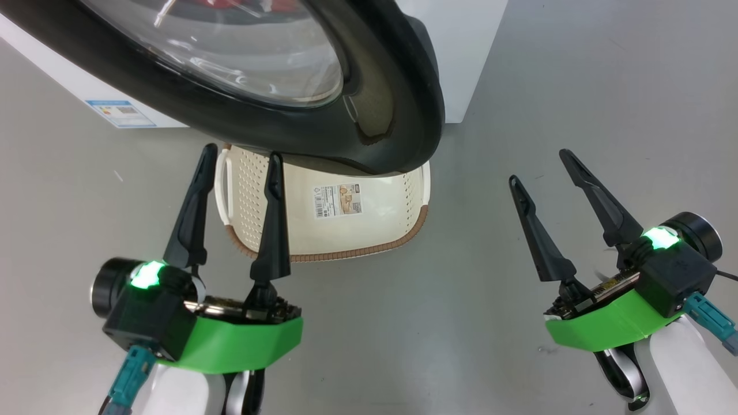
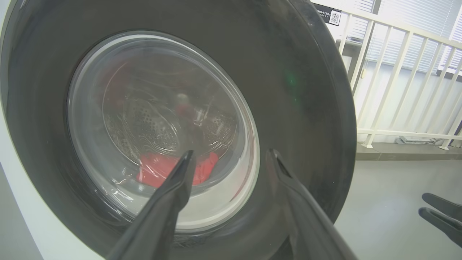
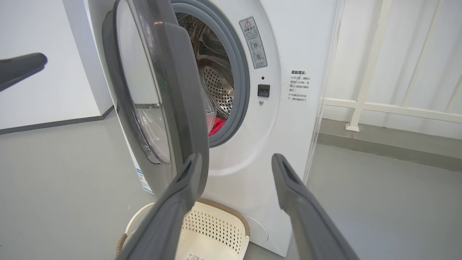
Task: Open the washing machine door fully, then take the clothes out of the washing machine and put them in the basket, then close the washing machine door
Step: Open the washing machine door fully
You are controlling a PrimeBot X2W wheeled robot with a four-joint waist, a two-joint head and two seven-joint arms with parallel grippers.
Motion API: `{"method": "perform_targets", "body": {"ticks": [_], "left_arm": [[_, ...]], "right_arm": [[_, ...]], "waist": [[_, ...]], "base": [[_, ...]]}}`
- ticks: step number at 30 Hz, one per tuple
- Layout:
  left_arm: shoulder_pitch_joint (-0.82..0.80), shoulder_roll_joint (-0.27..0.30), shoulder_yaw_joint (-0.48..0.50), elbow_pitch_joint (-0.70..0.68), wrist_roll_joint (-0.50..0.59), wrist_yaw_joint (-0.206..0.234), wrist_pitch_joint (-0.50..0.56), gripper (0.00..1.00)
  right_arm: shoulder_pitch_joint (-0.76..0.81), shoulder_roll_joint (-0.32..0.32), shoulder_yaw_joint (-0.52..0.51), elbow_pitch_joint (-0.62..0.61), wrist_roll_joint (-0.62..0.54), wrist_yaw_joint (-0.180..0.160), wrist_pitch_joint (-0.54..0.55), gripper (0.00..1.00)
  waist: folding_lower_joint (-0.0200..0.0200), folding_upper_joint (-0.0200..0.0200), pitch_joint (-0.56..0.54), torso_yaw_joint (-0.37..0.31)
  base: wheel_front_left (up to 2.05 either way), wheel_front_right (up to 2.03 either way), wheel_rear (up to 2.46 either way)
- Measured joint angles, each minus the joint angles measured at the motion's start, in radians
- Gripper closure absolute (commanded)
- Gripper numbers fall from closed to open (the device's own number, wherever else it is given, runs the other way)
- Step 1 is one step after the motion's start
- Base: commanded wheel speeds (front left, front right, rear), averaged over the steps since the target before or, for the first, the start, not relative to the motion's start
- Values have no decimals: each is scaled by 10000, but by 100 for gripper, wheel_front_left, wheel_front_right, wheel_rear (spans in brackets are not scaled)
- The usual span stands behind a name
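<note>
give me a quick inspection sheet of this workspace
surface: smooth grey floor
job's things: washing machine door partly open; red clothes inside the washing machine; basket on the floor below the door, no clothes in it
clutter: nothing seen
grippers: left tool and right tool both open, holding nothing
cables: teal plug at each wrist
surroundings: white railing, white wall

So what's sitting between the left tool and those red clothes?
The washing machine door, only partly open. In the left wrist view the open left tool faces its glass window, and the clothes show through that glass.
</note>
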Motion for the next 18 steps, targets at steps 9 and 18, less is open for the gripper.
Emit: {"method": "perform_targets", "body": {"ticks": [9,18], "left_arm": [[46,2,0,0,0,10,0,0],[46,2,-35,-71,2,10,0,0]], "right_arm": [[20,23,-46,-52,-79,10,-2,0],[-15,40,-360,-130,-52,10,134,64]], "waist": [[0,0,2,34],[0,0,75,73]], "base": [[0,0,0],[0,0,0]]}}
